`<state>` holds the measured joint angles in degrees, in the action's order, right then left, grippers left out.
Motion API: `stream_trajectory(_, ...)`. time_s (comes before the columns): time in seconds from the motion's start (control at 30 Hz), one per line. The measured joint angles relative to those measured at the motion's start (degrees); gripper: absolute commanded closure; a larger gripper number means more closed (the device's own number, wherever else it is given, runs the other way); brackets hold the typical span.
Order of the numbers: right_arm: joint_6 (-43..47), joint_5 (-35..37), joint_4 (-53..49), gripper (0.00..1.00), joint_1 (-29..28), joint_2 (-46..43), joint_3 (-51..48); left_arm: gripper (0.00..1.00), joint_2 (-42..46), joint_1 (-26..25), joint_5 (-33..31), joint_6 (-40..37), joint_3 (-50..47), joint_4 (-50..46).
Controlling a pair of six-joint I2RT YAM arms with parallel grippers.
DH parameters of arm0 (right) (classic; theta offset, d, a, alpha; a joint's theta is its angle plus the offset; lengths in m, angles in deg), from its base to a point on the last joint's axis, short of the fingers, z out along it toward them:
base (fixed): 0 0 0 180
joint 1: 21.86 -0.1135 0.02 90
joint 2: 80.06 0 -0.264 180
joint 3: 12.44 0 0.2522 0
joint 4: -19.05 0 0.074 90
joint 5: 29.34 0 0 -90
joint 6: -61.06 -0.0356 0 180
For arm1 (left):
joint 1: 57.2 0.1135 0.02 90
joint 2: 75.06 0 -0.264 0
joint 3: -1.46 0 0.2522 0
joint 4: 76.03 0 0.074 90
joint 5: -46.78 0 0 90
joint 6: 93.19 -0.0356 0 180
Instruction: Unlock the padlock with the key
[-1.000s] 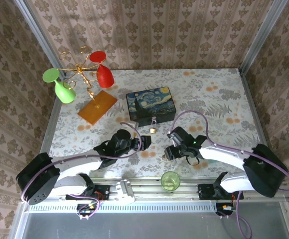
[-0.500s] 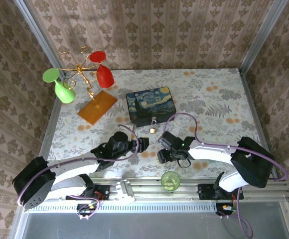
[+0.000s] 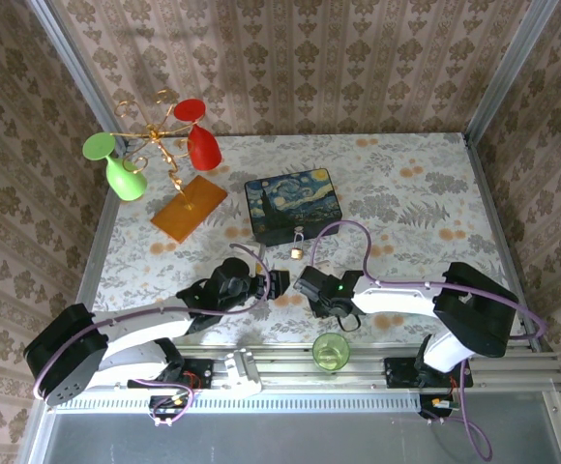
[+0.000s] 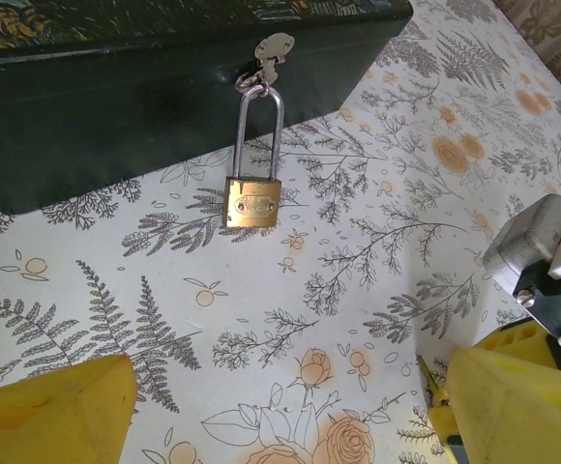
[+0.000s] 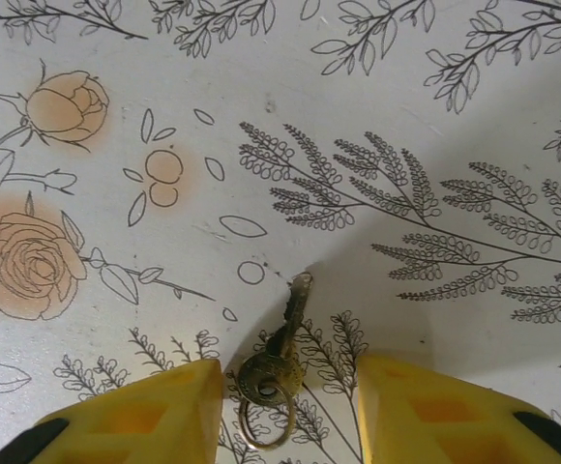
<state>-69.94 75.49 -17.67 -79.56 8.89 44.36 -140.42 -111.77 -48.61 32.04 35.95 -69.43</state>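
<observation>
Underneath, floral tablecloth (image 3: 406, 193); damask walls (image 3: 310, 58); left fingers (image 4: 48, 416) released, right fingers (image 5: 135, 420) spread astride key (image 5: 279, 362).

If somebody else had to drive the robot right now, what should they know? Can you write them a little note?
Left gripper: open, empty, facing the padlock.
Right gripper: open, down near the table, one finger on each side of the key, not touching it.
Padlock: shackle shut and hooked through the clasp of the painted box; its brass body rests on the table.
Key: lying flat on the table, not picked up.
Done: right gripper is lined up on the key.
Left: grip and lift the key, put it in the padlock, turn it, open the shackle.
</observation>
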Motion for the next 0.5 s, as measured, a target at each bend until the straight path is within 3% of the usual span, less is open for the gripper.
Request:
stream_trajectory(0.23,-0.42,-0.28,6.03,0.93,0.07,-3.23,-4.28,0.16,1.81,-0.76,-0.79,0.63,-1.01,-0.85)
stream_trajectory(0.37,0.72,-4.70,14.14,1.00,2.36,-6.64,-9.33,0.18,1.90,-0.92,-0.92,0.63,-1.11,-1.14)
stream_trajectory(0.5,1.97,-12.85,21.59,1.00,7.80,-11.78,-15.93,0.19,1.77,-0.92,-0.85,0.61,-1.09,-1.11)
